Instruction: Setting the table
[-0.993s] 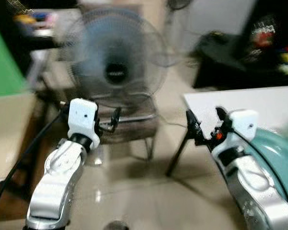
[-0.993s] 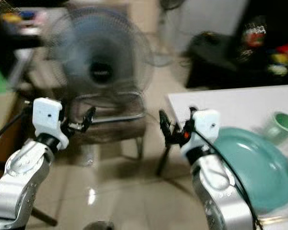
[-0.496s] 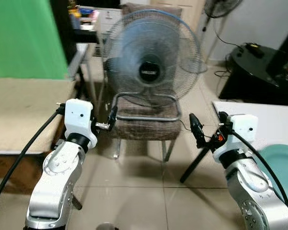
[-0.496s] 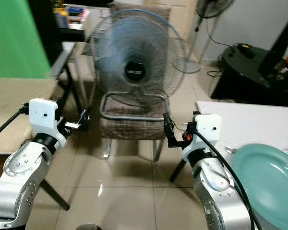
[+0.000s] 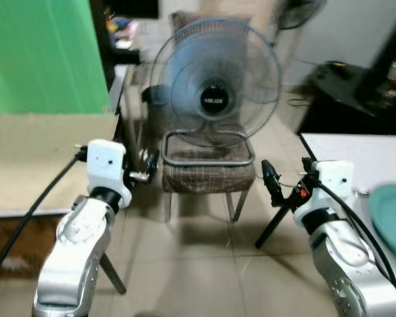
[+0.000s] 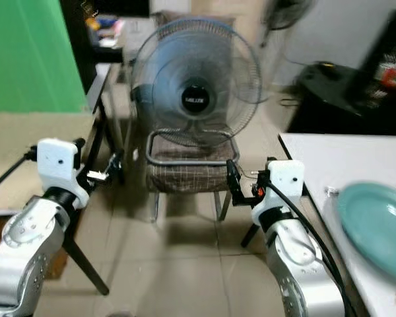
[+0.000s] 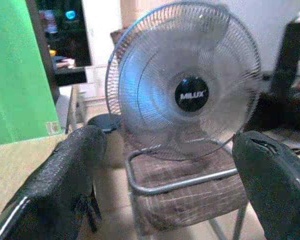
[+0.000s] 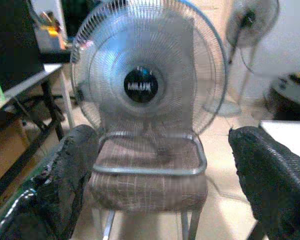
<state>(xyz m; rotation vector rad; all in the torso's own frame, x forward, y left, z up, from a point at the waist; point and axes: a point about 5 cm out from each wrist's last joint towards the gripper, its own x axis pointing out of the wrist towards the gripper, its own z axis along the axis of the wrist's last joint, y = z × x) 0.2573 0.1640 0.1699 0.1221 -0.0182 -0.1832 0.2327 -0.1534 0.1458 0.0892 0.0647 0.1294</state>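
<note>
The view had swung left of the desk (image 6: 330,155); the teal plate (image 6: 376,228) remained unset. Both end effectors, left (image 7: 165,185) and right (image 8: 160,185), gaped wide, empty.

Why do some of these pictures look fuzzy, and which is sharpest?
Both eye views are softly smeared, most at the plate and the dark corner behind it. The wrist views are crisper: the fan logo reads clearly, and the near fingers look sharp. No strong glare anywhere.
</note>
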